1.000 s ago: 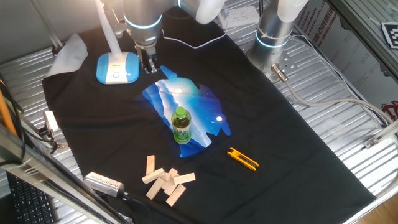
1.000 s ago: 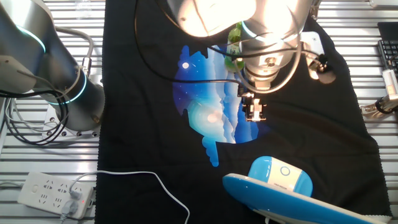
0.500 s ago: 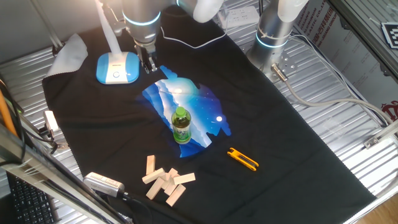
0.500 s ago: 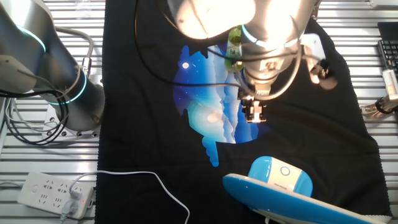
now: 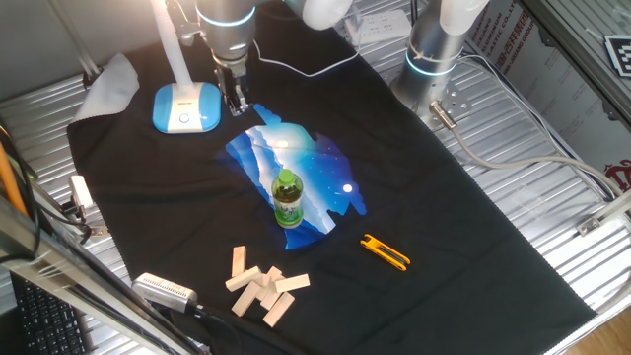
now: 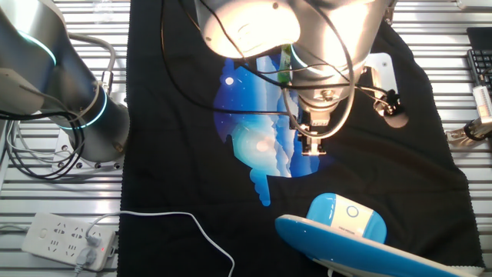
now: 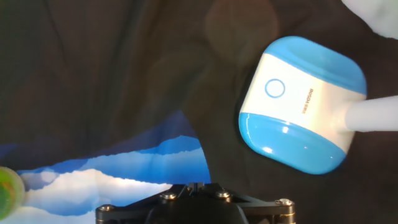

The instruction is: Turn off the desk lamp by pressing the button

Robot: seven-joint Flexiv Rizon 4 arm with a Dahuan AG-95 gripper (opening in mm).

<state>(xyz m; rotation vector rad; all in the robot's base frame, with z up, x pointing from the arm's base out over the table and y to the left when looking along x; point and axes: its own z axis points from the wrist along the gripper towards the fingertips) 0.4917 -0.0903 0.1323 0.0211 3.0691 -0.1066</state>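
Seemingly pincer (image 5: 237,106) hovers beside desk lamp (image 5: 185,106).

fingertips: closed together, seen at bottom edge of hand view | desk lamp (image 7: 303,102) neck: cut off at right edge, beyond gripper | green bottle (image 7: 9,191): blurred, cropped at left edge

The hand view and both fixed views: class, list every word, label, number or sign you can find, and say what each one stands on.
Small dark print on the white top panel of the light-blue rounded desk lamp: too blurred to read.
Ring symbol on the same panel, marking the button: a sign, no letters.
Label on the small green plastic bottle: too small to read.
Red-and-white printed box at the table's far edge: lettering unreadable.
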